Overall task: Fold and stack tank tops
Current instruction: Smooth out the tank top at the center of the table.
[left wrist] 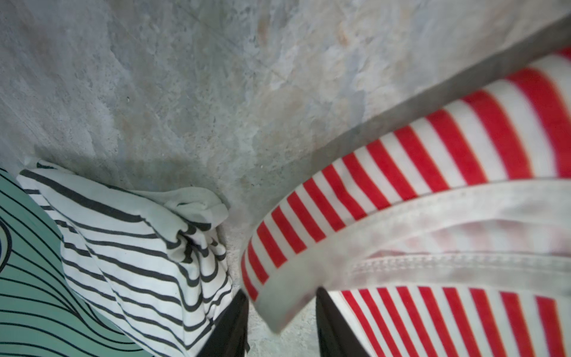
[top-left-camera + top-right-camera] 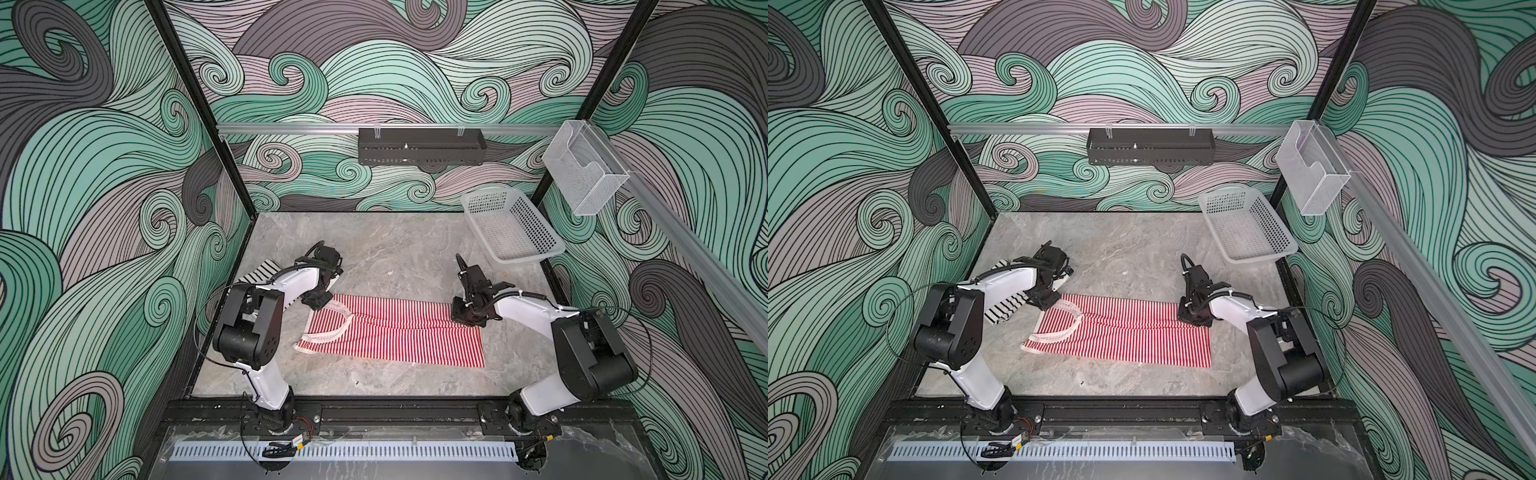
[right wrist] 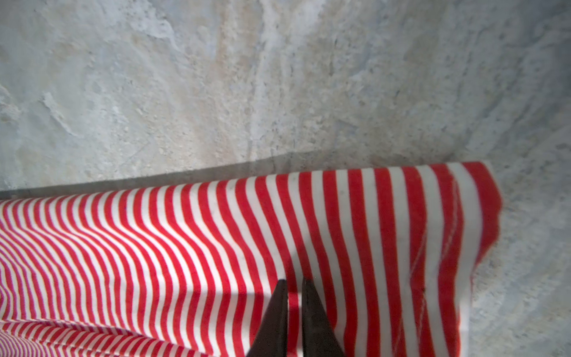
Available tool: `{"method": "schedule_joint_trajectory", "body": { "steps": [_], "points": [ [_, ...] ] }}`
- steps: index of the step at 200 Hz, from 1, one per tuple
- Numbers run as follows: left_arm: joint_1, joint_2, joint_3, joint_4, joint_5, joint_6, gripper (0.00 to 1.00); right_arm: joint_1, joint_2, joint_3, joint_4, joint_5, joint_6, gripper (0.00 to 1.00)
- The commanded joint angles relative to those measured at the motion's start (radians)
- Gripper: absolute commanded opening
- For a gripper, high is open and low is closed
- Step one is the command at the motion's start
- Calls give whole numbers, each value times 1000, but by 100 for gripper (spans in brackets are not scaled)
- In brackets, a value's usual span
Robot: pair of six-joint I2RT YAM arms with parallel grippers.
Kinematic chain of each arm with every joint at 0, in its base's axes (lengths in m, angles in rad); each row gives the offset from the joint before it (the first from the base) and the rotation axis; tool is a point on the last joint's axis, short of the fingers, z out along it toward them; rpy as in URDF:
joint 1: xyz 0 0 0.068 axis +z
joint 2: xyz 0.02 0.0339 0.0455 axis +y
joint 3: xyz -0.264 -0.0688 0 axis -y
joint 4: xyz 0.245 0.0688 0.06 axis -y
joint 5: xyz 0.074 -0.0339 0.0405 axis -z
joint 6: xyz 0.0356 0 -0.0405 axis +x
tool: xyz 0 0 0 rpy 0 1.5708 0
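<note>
Right tool (image 3: 293,289) clenched on the red-and-white tank top (image 2: 399,332) hem. Left tool (image 1: 282,312) straddles its white strap, grip unclear. Black-and-white top (image 1: 139,247) bunched beside it.

Both top views look steeply down from the near side over the whole desk (image 2: 374,257); each wrist view hugs the desk surface.

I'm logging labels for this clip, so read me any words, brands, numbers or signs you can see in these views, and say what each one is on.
None can be read. The red-and-white tank top, the black-and-white tank top, the white basket, the clear wall bin and the black wall tray show no print; the walls carry only swirls.
</note>
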Motion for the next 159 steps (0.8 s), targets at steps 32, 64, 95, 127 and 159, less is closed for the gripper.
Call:
{"method": "schedule_joint_trajectory", "body": {
  "steps": [32,64,95,127,159],
  "points": [
    [8,32,-64,52,-100,-21,39,-26,3,-38,-22,27,-2,13],
    [9,39,-103,63,-132,-26,38,-36,-5,-43,-20,21,-7,13],
    [11,-54,-100,23,-103,-39,38,-39,-35,-38,-27,7,-7,13],
    [10,-176,-5,-73,53,-69,40,-39,-42,-27,-34,4,-9,14],
    [-1,-128,116,-129,183,-99,40,-39,-28,-13,-33,7,-13,14]
  ]
}}
